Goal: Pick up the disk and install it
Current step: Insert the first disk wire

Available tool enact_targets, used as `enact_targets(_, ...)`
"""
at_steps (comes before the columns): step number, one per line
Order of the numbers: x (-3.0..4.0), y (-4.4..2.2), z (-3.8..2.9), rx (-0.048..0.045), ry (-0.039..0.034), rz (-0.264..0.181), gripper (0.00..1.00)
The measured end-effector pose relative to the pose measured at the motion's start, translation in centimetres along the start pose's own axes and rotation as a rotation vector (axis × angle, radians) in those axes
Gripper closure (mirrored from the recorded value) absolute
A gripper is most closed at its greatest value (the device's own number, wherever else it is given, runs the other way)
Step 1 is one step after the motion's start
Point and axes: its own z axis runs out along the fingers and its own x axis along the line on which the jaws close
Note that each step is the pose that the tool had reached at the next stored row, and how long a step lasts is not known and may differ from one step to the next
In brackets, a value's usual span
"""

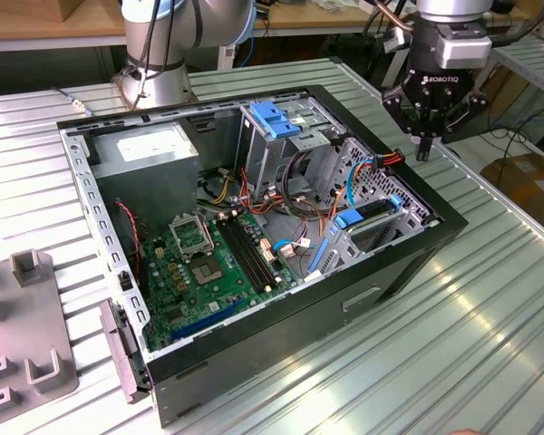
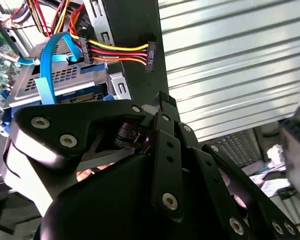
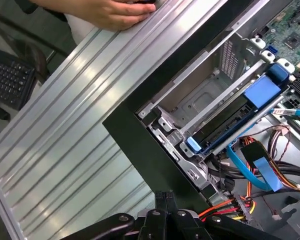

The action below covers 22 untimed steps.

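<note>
Logged black metal fingers (image 1: 423, 143) pressed together on nothing, poised above the rim of the open black computer case (image 1: 390, 272) at the exterior view's right. Placed the disk (image 3: 230, 120), a flat grey metal drive in a bright blue plastic carrier, below the fingers and inward of that rim. Found it lying in the low steel drive cage (image 3: 205, 95), long axis apparently parallel to the case wall. Judged the rim, the red-yellow-black power lead (image 2: 115, 50) and the flat blue data cable (image 2: 47, 75) over the cage as the nearest clutter. Beyond: green motherboard (image 1: 208, 263), tall metal cage with blue latch (image 1: 276, 118), grey power supply box (image 1: 150, 149). Farthest: ribbed steel desk (image 3: 65, 140), a person's hand (image 3: 110, 12) resting on it.
</note>
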Motion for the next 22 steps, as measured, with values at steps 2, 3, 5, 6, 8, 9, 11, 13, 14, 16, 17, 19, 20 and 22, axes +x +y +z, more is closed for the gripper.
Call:
enact_targets(2,-0.06,-0.04,0.1,0.0086,0.0031,-0.027,0.9)
enact_targets(3,-0.09,-0.06,0.15,0.0133,0.0053,-0.042,0.9)
enact_targets(5,-0.13,-0.08,0.24,0.024,0.0113,-0.082,0.9)
enact_targets(6,-0.15,-0.08,0.29,0.0289,0.0137,-0.098,0.9)
enact_targets(8,-0.18,-0.1,0.4,0.0395,0.0194,-0.136,0.9)
enact_targets(9,-0.19,-0.11,0.43,0.0423,0.0229,-0.152,0.9)
enact_targets(11,-0.22,-0.11,0.53,0.0508,0.0311,-0.192,0.9)
enact_targets(13,-0.24,-0.12,0.59,0.0603,0.0374,-0.229,0.9)
enact_targets(14,-0.28,-0.14,0.6,0.0635,0.0391,-0.24,0.9)
enact_targets(16,-0.33,-0.12,0.58,0.0662,0.0374,-0.241,0.9)
enact_targets(17,-0.37,-0.15,0.57,0.0678,0.0365,-0.241,0.9)
enact_targets(19,-0.51,-0.09,0.47,0.068,0.0372,-0.24,0.9)
enact_targets(20,-0.64,-0.1,0.4,0.0679,0.0381,-0.24,0.9)
enact_targets(22,-1.01,-0.44,0.22,0.0634,0.0416,-0.241,0.9)
